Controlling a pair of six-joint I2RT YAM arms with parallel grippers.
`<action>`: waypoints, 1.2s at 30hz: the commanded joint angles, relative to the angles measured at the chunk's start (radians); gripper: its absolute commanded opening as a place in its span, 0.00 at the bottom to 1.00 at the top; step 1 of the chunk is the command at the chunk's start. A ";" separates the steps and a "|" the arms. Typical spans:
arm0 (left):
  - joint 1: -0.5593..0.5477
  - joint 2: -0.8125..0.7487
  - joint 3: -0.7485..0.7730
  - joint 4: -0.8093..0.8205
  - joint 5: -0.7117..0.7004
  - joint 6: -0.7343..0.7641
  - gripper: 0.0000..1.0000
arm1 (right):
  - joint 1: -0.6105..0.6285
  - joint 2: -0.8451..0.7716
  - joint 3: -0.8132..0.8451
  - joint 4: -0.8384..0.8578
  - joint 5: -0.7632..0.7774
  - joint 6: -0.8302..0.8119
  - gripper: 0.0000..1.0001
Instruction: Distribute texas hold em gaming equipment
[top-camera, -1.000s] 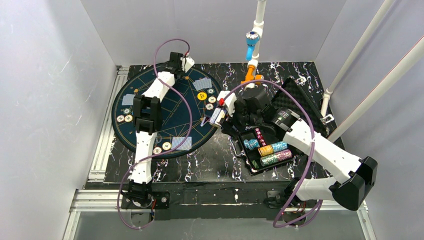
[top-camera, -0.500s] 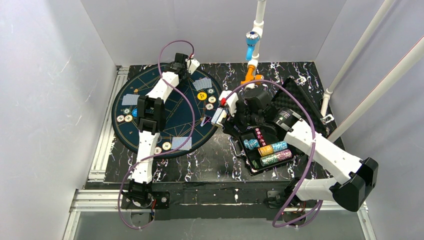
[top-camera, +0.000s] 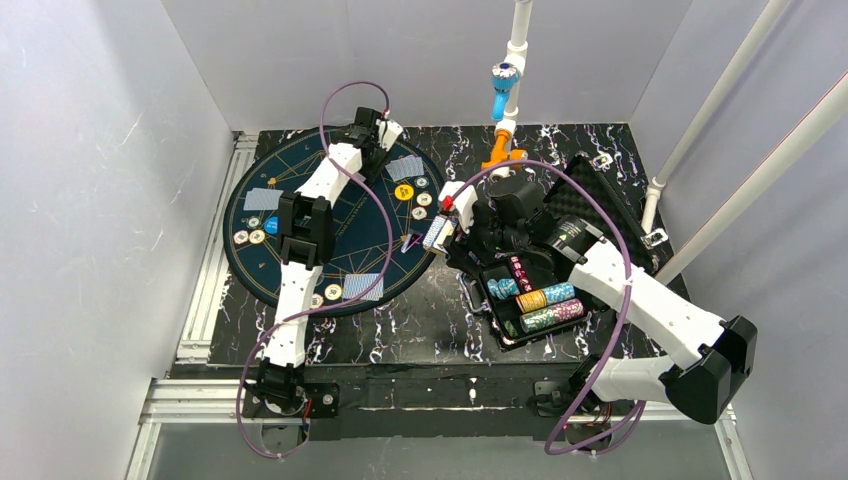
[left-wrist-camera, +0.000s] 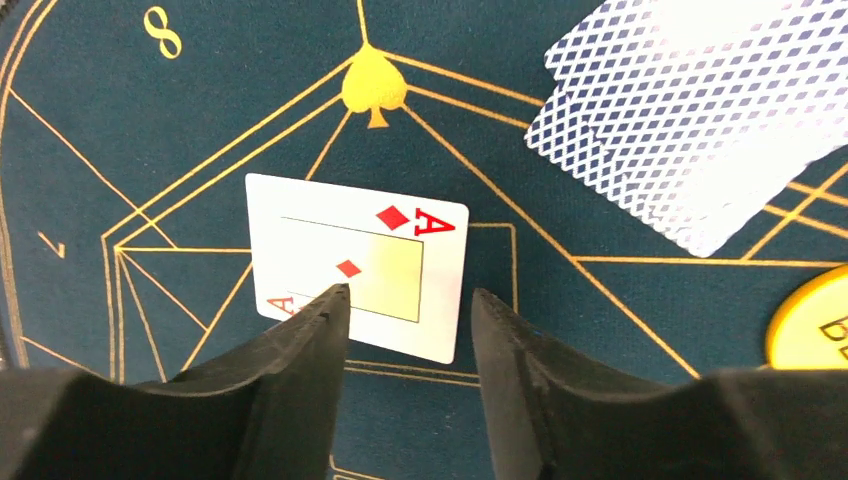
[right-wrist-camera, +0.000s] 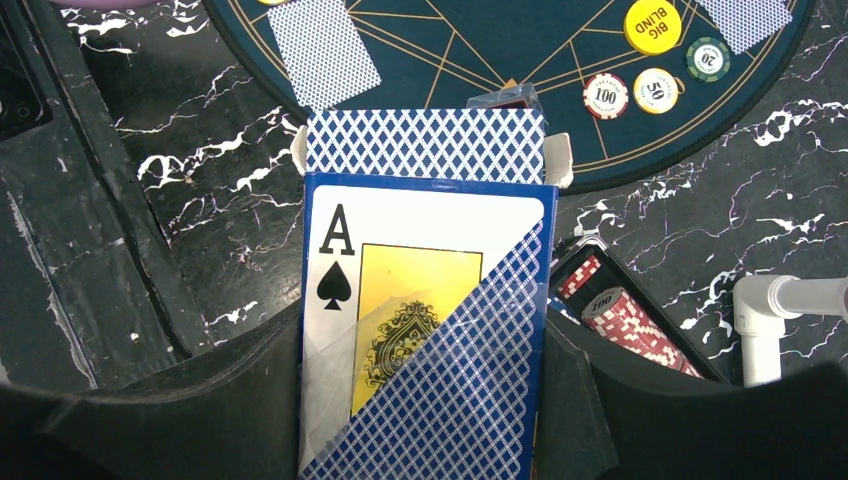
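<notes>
An ace of diamonds card (left-wrist-camera: 357, 265) lies face up on the dark teal round mat (top-camera: 355, 225), near its far edge. My left gripper (left-wrist-camera: 410, 293) hovers just over the card, open, with nothing between its fingers. Face-down blue-backed cards (left-wrist-camera: 690, 130) and a yellow chip (left-wrist-camera: 812, 320) lie to its right. My right gripper (right-wrist-camera: 425, 320) is shut on a blue card box (right-wrist-camera: 400, 260) printed with an ace of spades, held at the mat's right rim (top-camera: 437, 232). More card pairs (top-camera: 364, 287) (top-camera: 259, 198) and chips (top-camera: 248, 237) (top-camera: 325, 295) sit around the mat.
A black case (top-camera: 500, 330) stands right of the mat, with chip stacks (top-camera: 548, 305) in it and its foam lid open behind. Red chips (right-wrist-camera: 640, 330) show beside my right fingers. A white pipe with a blue valve (top-camera: 505, 80) rises at the back. Grey walls enclose the table.
My left gripper shifted slightly right at the mat's far edge and opened, letting go of the ace of diamonds. The right arm and card box stayed still.
</notes>
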 joint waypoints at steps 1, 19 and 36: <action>-0.004 -0.037 0.047 -0.061 0.069 -0.077 0.51 | -0.005 -0.040 0.005 0.040 -0.018 0.014 0.01; 0.275 -0.632 -0.249 -0.228 1.090 -0.617 0.94 | -0.003 -0.013 0.014 0.097 -0.067 0.010 0.01; -0.011 -1.122 -0.946 -0.184 1.246 -0.664 0.89 | 0.034 0.074 0.074 0.120 -0.132 -0.020 0.01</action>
